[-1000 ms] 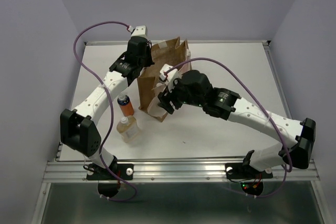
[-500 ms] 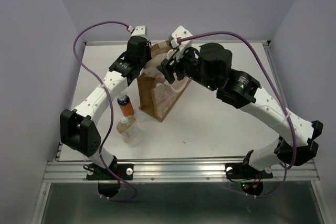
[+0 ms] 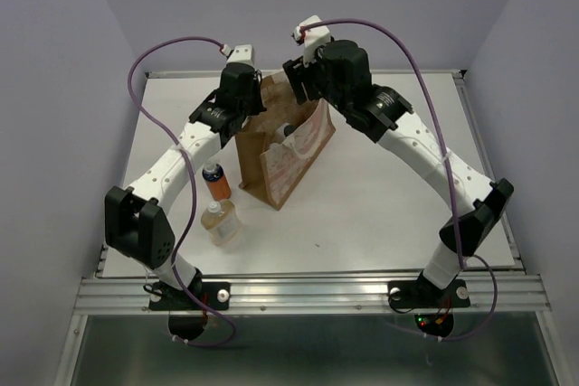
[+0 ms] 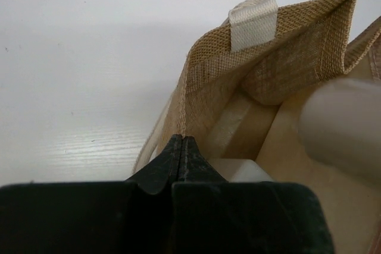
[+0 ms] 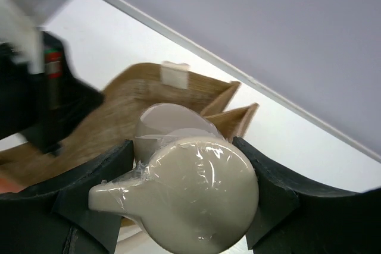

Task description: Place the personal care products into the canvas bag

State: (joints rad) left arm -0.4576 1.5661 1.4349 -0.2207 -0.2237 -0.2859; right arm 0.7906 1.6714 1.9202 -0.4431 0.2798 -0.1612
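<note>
The canvas bag (image 3: pixel 282 158) stands upright mid-table, its printed panel facing right. My left gripper (image 3: pixel 246 104) is shut on the bag's near-left rim (image 4: pixel 183 124) and holds the mouth open. My right gripper (image 3: pixel 306 86) is shut on the beige bottle (image 5: pixel 199 191) and holds it over the bag's open top (image 5: pixel 149 96). The beige bottle also shows in the left wrist view (image 4: pixel 344 124) just above the opening. An orange bottle with a dark blue cap (image 3: pixel 215 182) and an amber bottle with a white cap (image 3: pixel 220 222) stand left of the bag. A pale item with a dark part (image 3: pixel 289 130) lies inside the bag.
The bag's white strap handle (image 4: pixel 253 22) hangs over its far rim. The table's back rail (image 3: pixel 398 72) runs close behind the right gripper. The purple walls close in on the left, right and back.
My right arm has lifted the beige bottle from beside the bag's front face up and back to above the bag's mouth. The left gripper has kept its hold on the rim.
</note>
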